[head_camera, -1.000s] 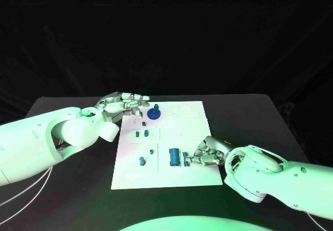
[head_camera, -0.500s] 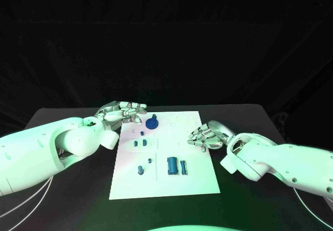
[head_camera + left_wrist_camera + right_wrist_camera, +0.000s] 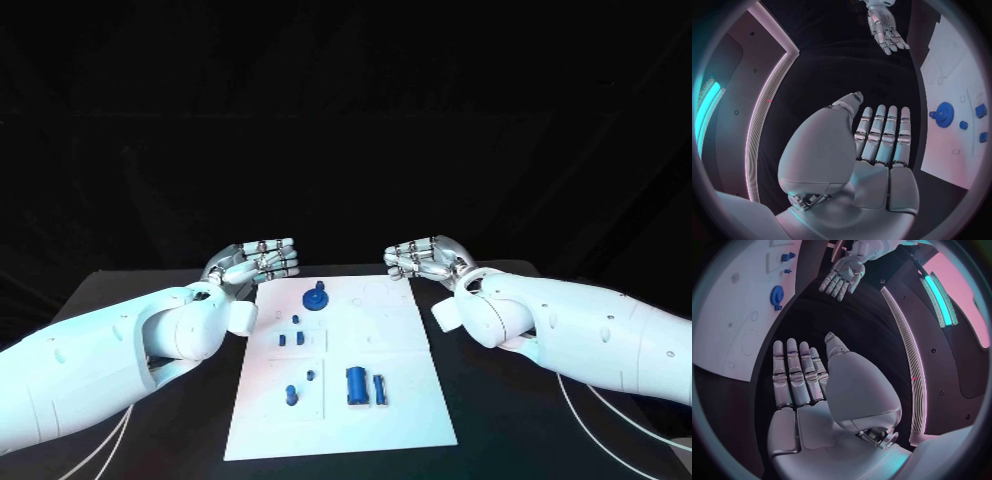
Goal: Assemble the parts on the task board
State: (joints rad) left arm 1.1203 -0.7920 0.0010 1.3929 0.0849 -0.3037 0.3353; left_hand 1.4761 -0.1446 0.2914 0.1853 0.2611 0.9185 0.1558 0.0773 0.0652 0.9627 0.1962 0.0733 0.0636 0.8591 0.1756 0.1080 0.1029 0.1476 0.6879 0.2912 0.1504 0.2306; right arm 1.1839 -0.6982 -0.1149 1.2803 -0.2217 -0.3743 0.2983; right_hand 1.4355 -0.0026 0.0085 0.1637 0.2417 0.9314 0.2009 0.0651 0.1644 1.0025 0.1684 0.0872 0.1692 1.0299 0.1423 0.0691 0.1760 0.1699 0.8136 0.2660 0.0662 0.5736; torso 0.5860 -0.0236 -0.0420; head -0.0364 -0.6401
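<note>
Head view shows the left hand and right hand, fingers straight and empty, hovering off the task board's far corners, likely leaving its blue gear and parts unobstructed.

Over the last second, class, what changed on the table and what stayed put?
The right hand left the parts near the board's front edge and moved to the far edge, open and empty. The left hand drew back from the gear, also open. The camera shifted; the parts lie as before.
</note>
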